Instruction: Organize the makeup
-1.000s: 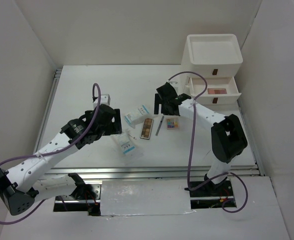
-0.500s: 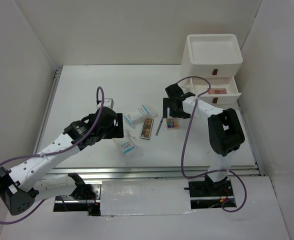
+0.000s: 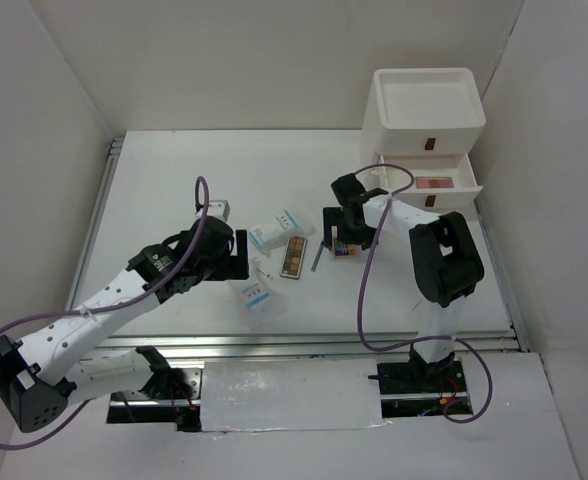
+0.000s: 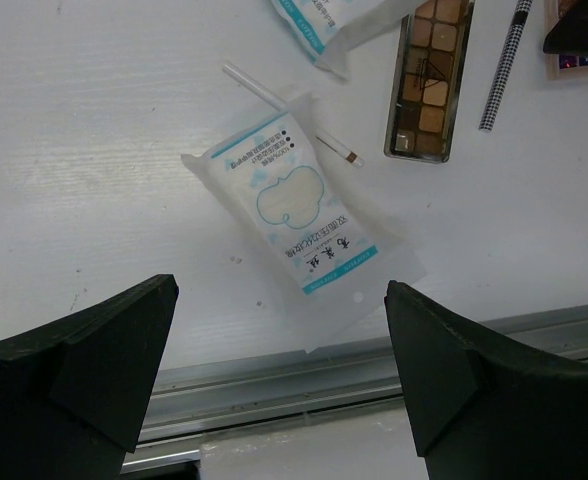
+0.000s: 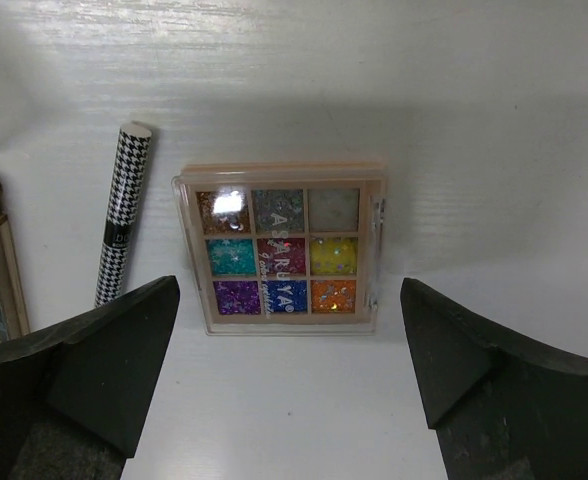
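My right gripper (image 3: 340,226) (image 5: 289,290) is open and hovers over the multicoloured eyeshadow palette (image 5: 282,250) (image 3: 348,249), a finger on either side of it. A houndstooth-patterned grey pencil (image 5: 122,215) (image 3: 318,252) lies just left of it. The brown palette (image 3: 294,256) (image 4: 432,80) lies left of the pencil. My left gripper (image 3: 237,256) (image 4: 280,290) is open above the near end of a white-and-blue sachet (image 4: 299,220) (image 3: 257,294). A second sachet (image 3: 276,229) (image 4: 324,15) lies farther back. A pink compact (image 3: 434,183) sits in the open drawer. No sponges are in view.
The white stacked drawer unit (image 3: 429,100) stands at the back right, its lower drawer (image 3: 469,178) pulled open. A thin white stick (image 4: 289,112) lies by the near sachet. A metal rail (image 4: 304,375) runs along the table's near edge.
My right gripper has moved right and towards the front, from just behind the multicoloured palette to over it. My left gripper has shifted a little right towards the near sachet.
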Action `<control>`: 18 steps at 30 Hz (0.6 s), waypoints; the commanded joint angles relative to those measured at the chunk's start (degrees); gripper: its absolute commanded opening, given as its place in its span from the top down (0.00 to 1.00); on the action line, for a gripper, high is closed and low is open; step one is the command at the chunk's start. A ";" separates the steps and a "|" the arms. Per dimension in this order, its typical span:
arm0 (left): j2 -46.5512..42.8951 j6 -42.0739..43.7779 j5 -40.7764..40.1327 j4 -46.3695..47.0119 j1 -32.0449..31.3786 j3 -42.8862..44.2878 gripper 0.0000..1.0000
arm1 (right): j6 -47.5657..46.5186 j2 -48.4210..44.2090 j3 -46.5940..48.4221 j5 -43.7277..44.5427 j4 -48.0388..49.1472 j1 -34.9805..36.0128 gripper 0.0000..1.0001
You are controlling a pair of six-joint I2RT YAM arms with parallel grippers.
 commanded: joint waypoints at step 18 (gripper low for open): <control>-4.26 2.00 1.35 2.89 -0.17 -0.54 0.00 | -4.15 5.83 8.41 -2.45 -8.89 0.27 0.52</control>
